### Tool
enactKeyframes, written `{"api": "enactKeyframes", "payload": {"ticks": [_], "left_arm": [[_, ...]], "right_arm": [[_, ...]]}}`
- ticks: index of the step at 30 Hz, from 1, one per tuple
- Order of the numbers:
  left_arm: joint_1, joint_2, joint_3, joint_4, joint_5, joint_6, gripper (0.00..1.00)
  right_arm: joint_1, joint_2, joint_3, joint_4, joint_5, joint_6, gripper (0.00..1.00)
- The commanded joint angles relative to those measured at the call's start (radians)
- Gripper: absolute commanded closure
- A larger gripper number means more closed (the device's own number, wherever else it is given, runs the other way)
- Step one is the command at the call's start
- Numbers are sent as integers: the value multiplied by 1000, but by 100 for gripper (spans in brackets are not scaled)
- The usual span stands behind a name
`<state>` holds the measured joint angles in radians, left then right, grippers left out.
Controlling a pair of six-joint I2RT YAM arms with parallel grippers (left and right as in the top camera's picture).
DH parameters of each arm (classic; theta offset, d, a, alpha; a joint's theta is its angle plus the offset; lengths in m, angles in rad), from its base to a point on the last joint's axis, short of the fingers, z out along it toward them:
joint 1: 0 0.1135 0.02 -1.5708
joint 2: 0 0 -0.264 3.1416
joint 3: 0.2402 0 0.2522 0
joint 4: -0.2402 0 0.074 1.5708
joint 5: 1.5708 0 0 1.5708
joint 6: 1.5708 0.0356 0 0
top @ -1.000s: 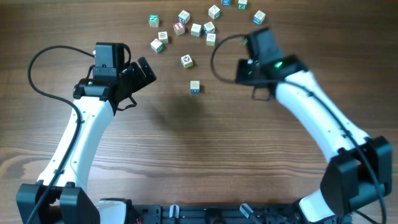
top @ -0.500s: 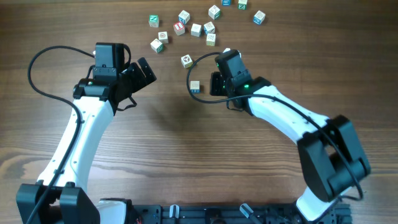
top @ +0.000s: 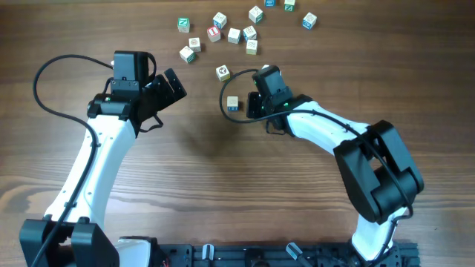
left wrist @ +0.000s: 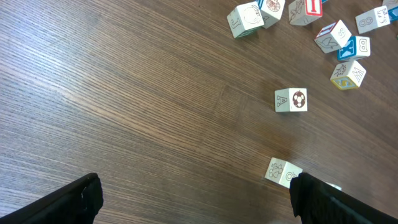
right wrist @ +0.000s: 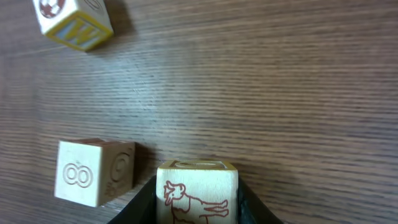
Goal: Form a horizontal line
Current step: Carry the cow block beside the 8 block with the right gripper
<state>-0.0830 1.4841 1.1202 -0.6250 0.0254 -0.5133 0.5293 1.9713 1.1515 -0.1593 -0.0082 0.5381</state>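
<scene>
A lone pale letter cube (top: 233,104) with a blue mark lies mid-table; no row of touching cubes shows. My right gripper (top: 254,104) is just right of it, shut on a cube with a red animal drawing (right wrist: 198,194). In the right wrist view the lone cube (right wrist: 93,172) sits a small gap to the left of the held cube. Whether the held cube touches the table I cannot tell. My left gripper (top: 174,85) is open and empty, to the left of the lone cube, which shows beside its right finger (left wrist: 283,173).
Another loose cube (top: 223,72) lies just beyond the lone one and also shows in the wrist views (left wrist: 291,99) (right wrist: 74,22). Several scattered letter cubes (top: 234,34) lie along the table's far edge. A black cable (top: 223,93) loops from the right arm around the lone cube.
My right arm has swung from the far cube cluster leftward and toward me, ending beside the lone cube. The left arm has not moved.
</scene>
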Motion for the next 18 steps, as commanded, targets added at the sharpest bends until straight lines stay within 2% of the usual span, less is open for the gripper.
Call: {"api": "enactKeyframes", "payload": {"ticks": [1, 4, 8, 12, 18], "left_arm": [[3, -16, -1, 1, 4, 15, 0], [3, -16, -1, 1, 4, 15, 0], [3, -16, -1, 1, 4, 15, 0], [3, -16, -1, 2, 4, 14, 0], [3, -16, -1, 1, 4, 15, 0]], "right_arm": [[2, 9, -3, -7, -18, 8, 78], [2, 10, -3, -8, -19, 10, 71], [2, 10, -3, -2, -27, 10, 67], [2, 10, 3, 10, -45, -12, 57], [2, 10, 3, 11, -44, -15, 54]]}}
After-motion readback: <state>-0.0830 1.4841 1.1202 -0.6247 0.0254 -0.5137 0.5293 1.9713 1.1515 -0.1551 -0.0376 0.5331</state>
